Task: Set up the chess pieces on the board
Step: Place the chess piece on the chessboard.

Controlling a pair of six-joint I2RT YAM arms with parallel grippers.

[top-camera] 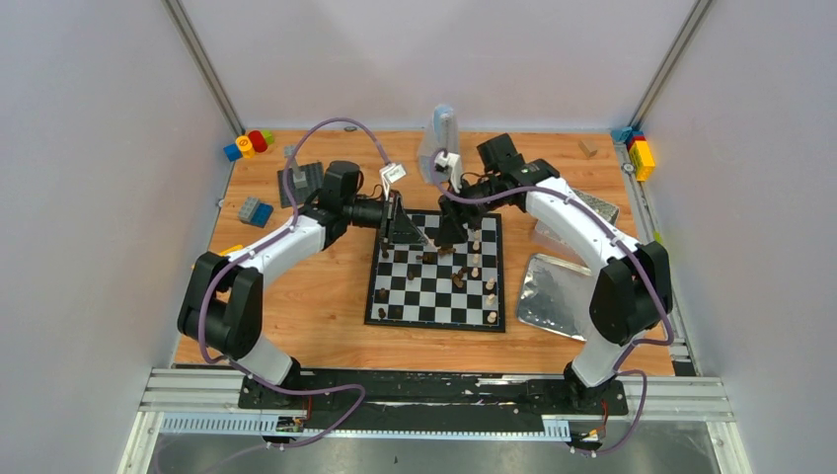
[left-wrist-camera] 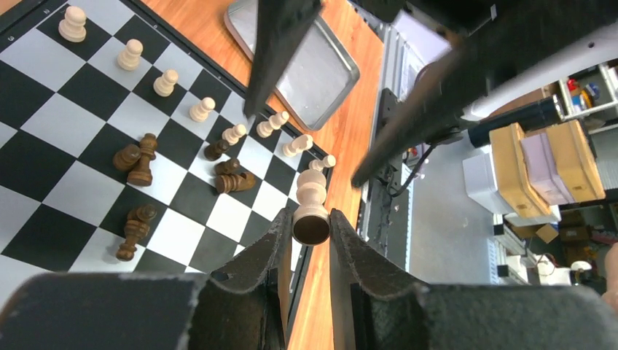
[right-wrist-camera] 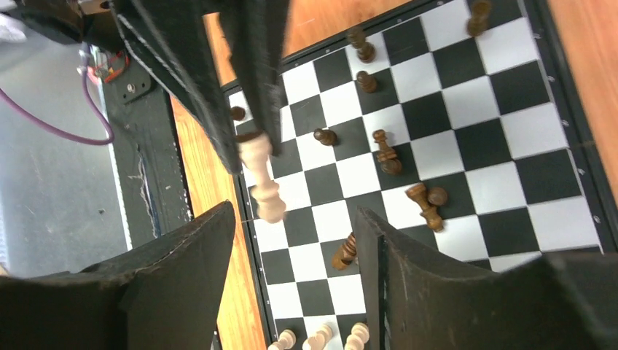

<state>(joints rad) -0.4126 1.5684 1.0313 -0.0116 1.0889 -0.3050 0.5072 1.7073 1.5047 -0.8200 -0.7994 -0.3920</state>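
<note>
item: cream turned chess piece (left-wrist-camera: 311,208), tall, with a rounded head and a dark underside. location: off the board, held in the air over its far part, clamped at the base between the left arm's fingers (left-wrist-camera: 271,244), which press on it from both sides. its head points toward the right arm.

right arm's fingers (right-wrist-camera: 211,240): spread wide, released, grasping nothing. the head of the cream piece sits in the gap between them, apart from both.

flat black-and-white checked chessboard (top-camera: 424,296), thin black border: lies at the middle of the worktop, between the two arms.

pale pawns (left-wrist-camera: 166,82): a row standing upright along the board's right edge.

dark brown chess pieces (left-wrist-camera: 138,157): scattered over the middle squares, several toppled on their sides, a few upright. more stand near the board's left edge.

orange-brown wooden worktop (top-camera: 316,286): carries everything listed.

shiny silver metal tray (top-camera: 558,291): on the worktop, just beside the board's right edge.

dark grey studded baseplate (top-camera: 301,183): far left part of the worktop, well apart from the board.

colourful toy blocks (top-camera: 249,143): a cluster in the far left corner, and more in the far right corner.
</note>
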